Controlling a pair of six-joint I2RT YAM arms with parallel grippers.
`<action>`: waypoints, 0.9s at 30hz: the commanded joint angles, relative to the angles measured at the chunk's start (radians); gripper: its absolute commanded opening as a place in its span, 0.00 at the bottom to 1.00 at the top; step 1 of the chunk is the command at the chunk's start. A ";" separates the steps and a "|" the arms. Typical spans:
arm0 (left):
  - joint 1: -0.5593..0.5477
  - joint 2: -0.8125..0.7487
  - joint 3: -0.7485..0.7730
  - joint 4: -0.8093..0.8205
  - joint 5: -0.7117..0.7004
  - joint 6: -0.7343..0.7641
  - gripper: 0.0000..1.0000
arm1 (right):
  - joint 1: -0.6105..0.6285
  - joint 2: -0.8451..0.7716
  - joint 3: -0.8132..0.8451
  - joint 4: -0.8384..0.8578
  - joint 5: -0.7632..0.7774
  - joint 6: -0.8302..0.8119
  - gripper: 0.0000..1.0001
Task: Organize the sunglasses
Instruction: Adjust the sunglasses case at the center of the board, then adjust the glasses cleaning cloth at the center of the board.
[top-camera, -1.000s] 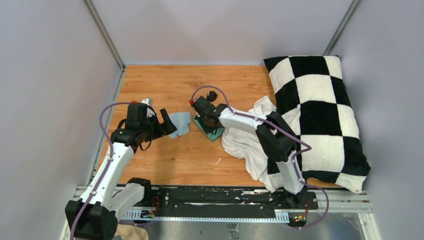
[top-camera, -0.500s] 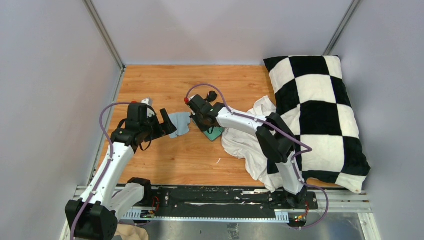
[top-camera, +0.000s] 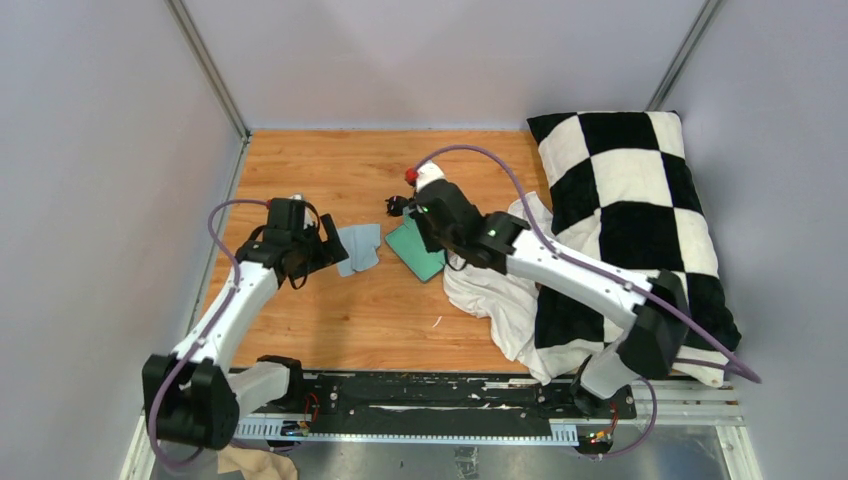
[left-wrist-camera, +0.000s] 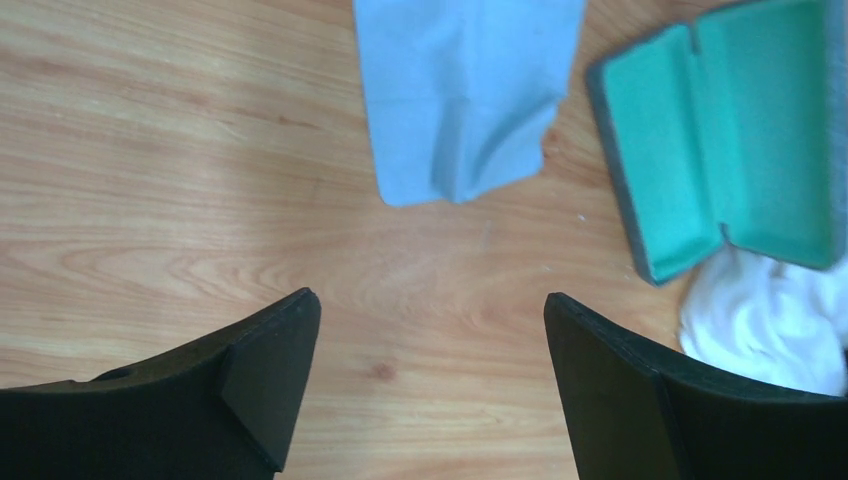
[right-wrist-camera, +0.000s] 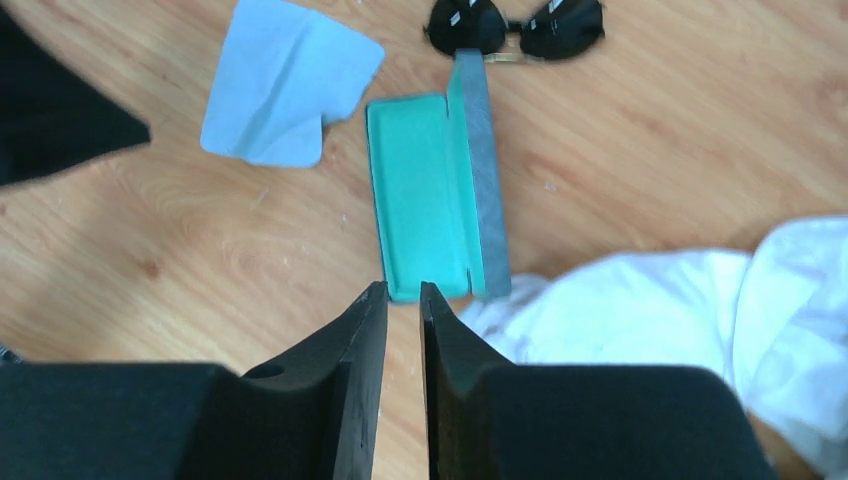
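Observation:
The black sunglasses lie folded on the wood floor, just past the far end of the open grey-blue case with its teal inside. In the top view the sunglasses show partly beside my right wrist, and the case lies empty. My right gripper is shut and empty, raised over the near end of the case; in the top view it hangs above the case. My left gripper is open and empty over bare wood, left of the case.
A light blue cloth lies between the left gripper and the case. A crumpled white cloth touches the case's right end. A black-and-white checked pillow fills the right side. Grey walls enclose the floor.
My right arm has lifted higher over the case, which now shows open and empty. My left arm has shifted slightly, its gripper still open by the blue cloth.

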 joint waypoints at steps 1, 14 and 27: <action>0.004 0.175 0.055 0.077 -0.132 -0.044 0.87 | -0.005 -0.116 -0.225 -0.009 0.054 0.131 0.24; 0.004 0.565 0.180 0.218 -0.278 -0.134 0.65 | -0.001 -0.365 -0.496 -0.018 0.036 0.276 0.23; 0.004 0.725 0.242 0.199 -0.370 -0.159 0.02 | 0.000 -0.414 -0.499 -0.049 0.087 0.269 0.22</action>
